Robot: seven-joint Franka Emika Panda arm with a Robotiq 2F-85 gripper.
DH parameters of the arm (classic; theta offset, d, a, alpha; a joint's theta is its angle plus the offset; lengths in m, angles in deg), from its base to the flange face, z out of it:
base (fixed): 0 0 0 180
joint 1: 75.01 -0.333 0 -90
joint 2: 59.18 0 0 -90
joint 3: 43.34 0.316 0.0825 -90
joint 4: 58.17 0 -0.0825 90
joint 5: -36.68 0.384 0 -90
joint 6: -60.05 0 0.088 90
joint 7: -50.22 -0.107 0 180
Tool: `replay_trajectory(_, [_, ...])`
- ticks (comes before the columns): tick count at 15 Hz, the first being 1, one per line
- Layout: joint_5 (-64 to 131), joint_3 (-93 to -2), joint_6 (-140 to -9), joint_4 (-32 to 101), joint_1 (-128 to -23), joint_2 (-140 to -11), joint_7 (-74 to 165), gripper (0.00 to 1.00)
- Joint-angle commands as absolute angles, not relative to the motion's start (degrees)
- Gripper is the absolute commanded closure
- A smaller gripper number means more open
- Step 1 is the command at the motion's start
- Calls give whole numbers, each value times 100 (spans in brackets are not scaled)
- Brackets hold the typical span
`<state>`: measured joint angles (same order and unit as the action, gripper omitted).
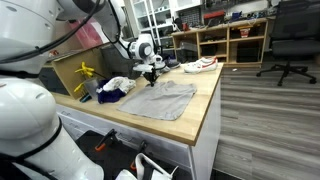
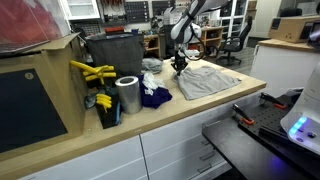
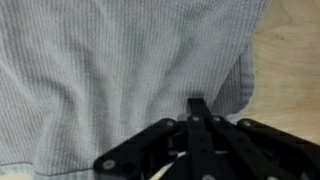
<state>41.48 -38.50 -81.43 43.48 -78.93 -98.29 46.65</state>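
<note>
Claw [image 1: 152,72] clenched, tip down at the far edge of the grey cloth [image 1: 162,100], which lies spread flat on the tabletop [image 1: 205,112]. Can't tell if it pinches fabric. Just beside the cloth are a blue rag [image 2: 155,97] and a white rag [image 2: 152,80]. Further along are a metal can [image 2: 127,95], a yellow tool [image 2: 90,72] and a dark bin [image 2: 115,50].

grey cloth [image 3: 110,70], perhaps finely striped, black end effector [image 3: 197,108], pale wood countertop [image 3: 290,60], navy rag [image 2: 155,97]

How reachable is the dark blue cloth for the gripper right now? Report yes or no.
Probably yes: the dark blue cloth lies uncovered on the counter close to the gripper. But the jaws look shut on the grey cloth, so it would likely have to release that first.
</note>
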Motion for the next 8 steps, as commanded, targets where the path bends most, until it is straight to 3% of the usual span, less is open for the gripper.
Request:
replay_trajectory(1, [4011,-3935,-8301,4182,-8087,-9984,4602,100])
replay_trajectory(8, [4060,-3822,-8426,3904,-8297,-10143,4604,100])
